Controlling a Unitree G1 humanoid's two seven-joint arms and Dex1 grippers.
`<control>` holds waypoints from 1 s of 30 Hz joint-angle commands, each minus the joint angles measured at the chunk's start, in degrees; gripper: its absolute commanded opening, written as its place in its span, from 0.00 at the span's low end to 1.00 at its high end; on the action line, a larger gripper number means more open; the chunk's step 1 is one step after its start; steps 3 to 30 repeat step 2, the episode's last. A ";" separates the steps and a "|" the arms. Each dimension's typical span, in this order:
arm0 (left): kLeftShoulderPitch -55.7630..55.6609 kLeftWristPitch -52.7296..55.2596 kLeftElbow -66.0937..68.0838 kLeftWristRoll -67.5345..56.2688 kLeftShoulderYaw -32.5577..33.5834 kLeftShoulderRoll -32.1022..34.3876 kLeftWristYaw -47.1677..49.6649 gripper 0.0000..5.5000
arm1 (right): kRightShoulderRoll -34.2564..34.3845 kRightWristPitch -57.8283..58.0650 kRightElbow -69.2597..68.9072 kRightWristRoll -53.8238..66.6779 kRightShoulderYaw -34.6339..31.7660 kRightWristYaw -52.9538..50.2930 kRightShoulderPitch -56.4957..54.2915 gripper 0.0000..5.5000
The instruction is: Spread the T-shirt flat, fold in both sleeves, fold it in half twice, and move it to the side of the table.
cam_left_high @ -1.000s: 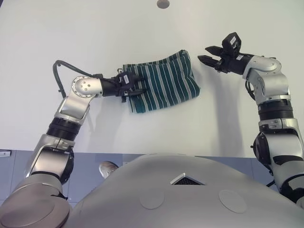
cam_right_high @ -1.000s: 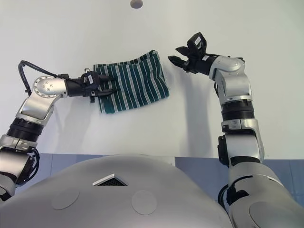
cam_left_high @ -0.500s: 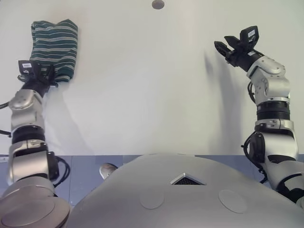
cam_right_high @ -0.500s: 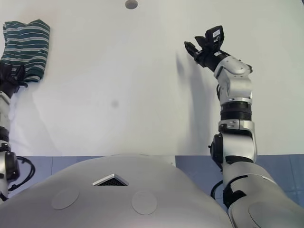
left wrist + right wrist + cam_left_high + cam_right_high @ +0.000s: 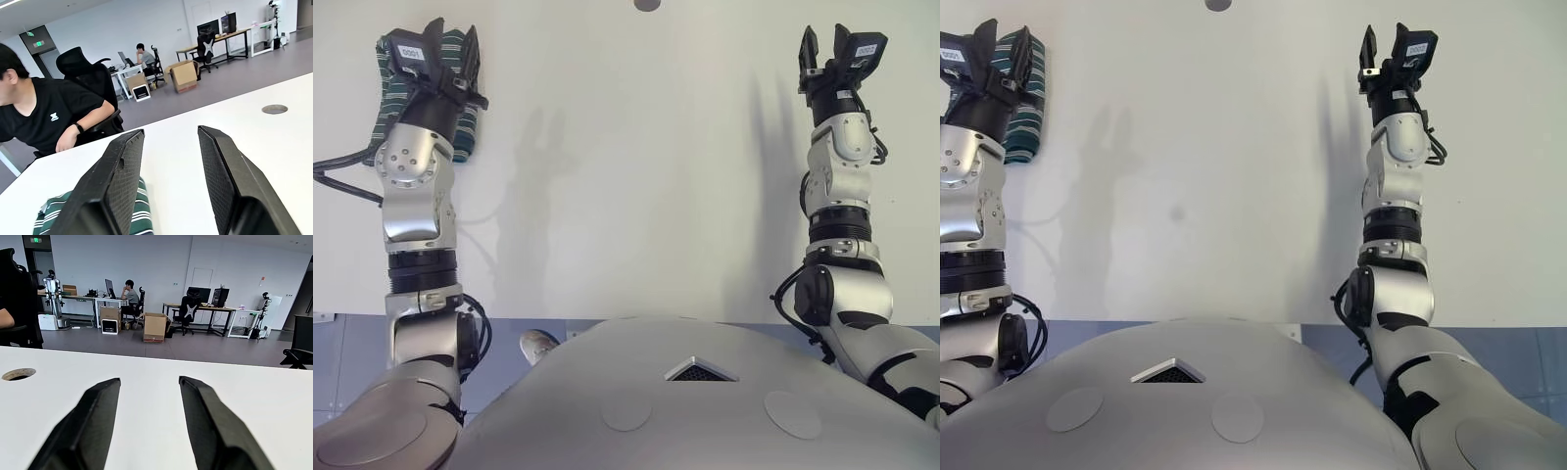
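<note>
The folded T-shirt (image 5: 389,98), dark green with white stripes, lies at the far left of the white table (image 5: 607,196). My left gripper (image 5: 452,39) is open just above it, its two black fingers apart with nothing between them, and my forearm hides the middle of the bundle. In the left wrist view the open left gripper (image 5: 171,132) stands over the table, and a corner of the T-shirt (image 5: 54,218) shows below one finger. My right gripper (image 5: 824,41) is open and empty over bare table at the far right, its fingers (image 5: 98,406) partly spread.
A round cable hole (image 5: 647,4) sits in the table at the far middle, also seen as the cable hole (image 5: 274,109). The table's front edge (image 5: 607,317) runs close to my body. A wide stretch of bare white table lies between my two arms.
The left gripper dragged the folded T-shirt from the table's middle to the far left, then rose above it. The right arm swung outward and now points straight ahead.
</note>
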 commanded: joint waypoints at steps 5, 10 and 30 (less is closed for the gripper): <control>-0.38 2.00 -1.42 0.97 -0.34 -1.84 -0.22 0.36 | 1.81 -2.19 1.71 -1.01 0.59 -1.92 -1.01 0.41; -0.38 2.00 -1.42 0.97 -0.34 -1.84 -0.22 0.36 | 1.81 -2.19 1.71 -1.01 0.59 -1.92 -1.01 0.41; -0.38 2.00 -1.42 0.97 -0.34 -1.84 -0.22 0.36 | 1.81 -2.19 1.71 -1.01 0.59 -1.92 -1.01 0.41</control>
